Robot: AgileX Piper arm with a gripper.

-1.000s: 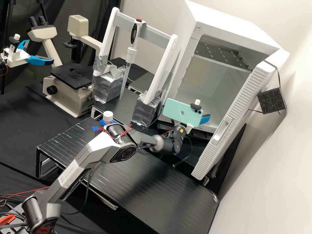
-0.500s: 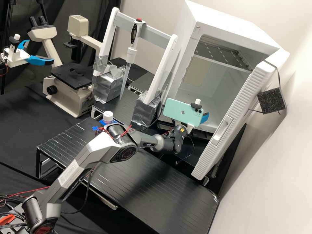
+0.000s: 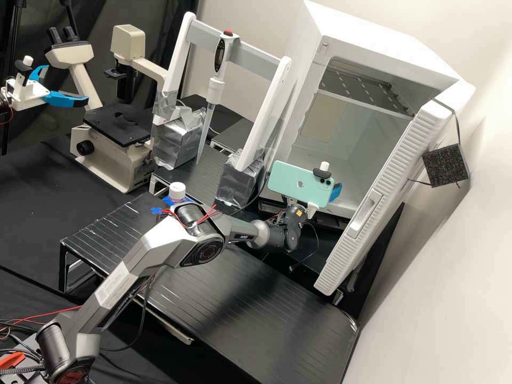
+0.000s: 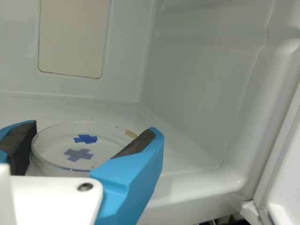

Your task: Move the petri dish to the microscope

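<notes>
Spread to its width, the jaws [image 4: 94,127] clasp the dish [image 4: 61,140] on opposite sides within the incubator [image 4: 192,89], likely to carry it level to the microscope [image 3: 112,160].

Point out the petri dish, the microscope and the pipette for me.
Petri dish [image 4: 82,146]: wrist view, on the middle of its clear round body.
Microscope [image 3: 121,129]: high view, on its flat black stage.
Pipette [image 3: 215,90]: high view, on its white body.

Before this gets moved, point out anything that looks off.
A thin black cable dangles beside the arm's wrist, its end seemingly plugged into nothing; it could snag. Otherwise nothing stands out: the dish looks level and unbroken inside the white box.
</notes>
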